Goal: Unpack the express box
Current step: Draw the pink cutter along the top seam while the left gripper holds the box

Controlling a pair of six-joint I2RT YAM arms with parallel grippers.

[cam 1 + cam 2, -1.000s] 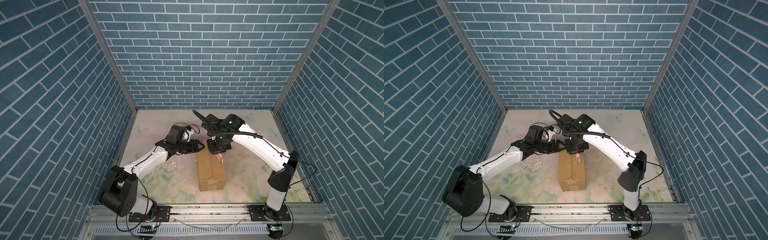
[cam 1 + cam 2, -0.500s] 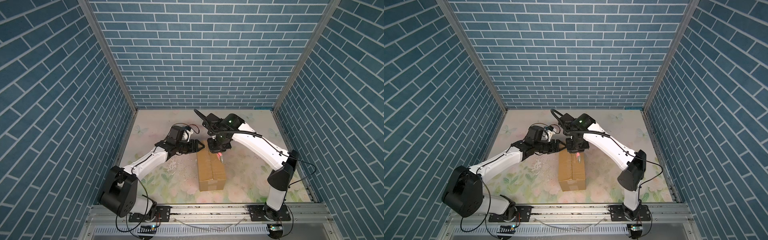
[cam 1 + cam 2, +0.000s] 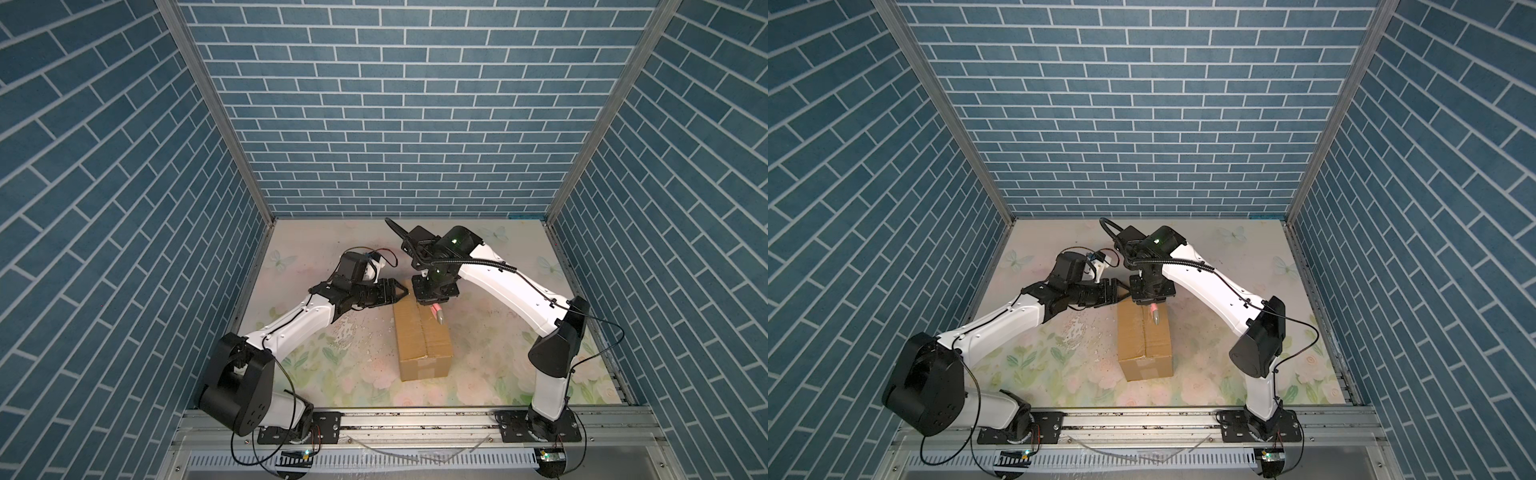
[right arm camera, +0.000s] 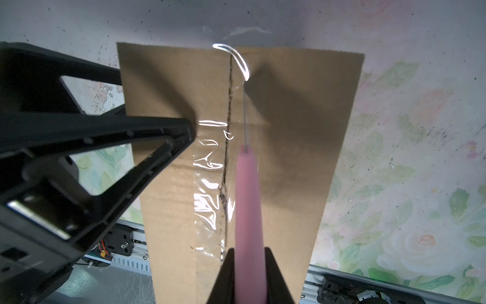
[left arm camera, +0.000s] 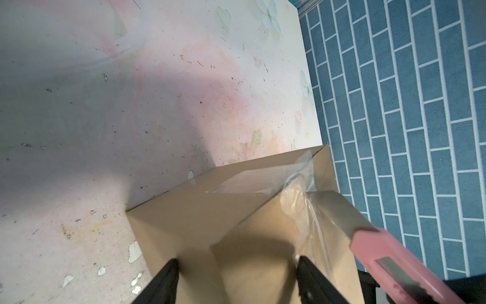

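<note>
Items: express box point(image 3: 422, 336) x1 w/ clear tape point(image 4: 210, 163) on seam; pink knife point(image 3: 437, 312) x1, pinched by right gripper point(image 4: 249, 254) over seam; left gripper point(image 5: 238, 262) spread at far-left corner.

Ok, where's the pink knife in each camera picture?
Top view: pink knife above the express box's far end, right of its seam.
Top view: knife in the same place.
Left wrist: knife beyond the box's taped corner, against brick wall.
Right wrist: knife running beside the seam.
Shared landmark: the taped seam.
</note>
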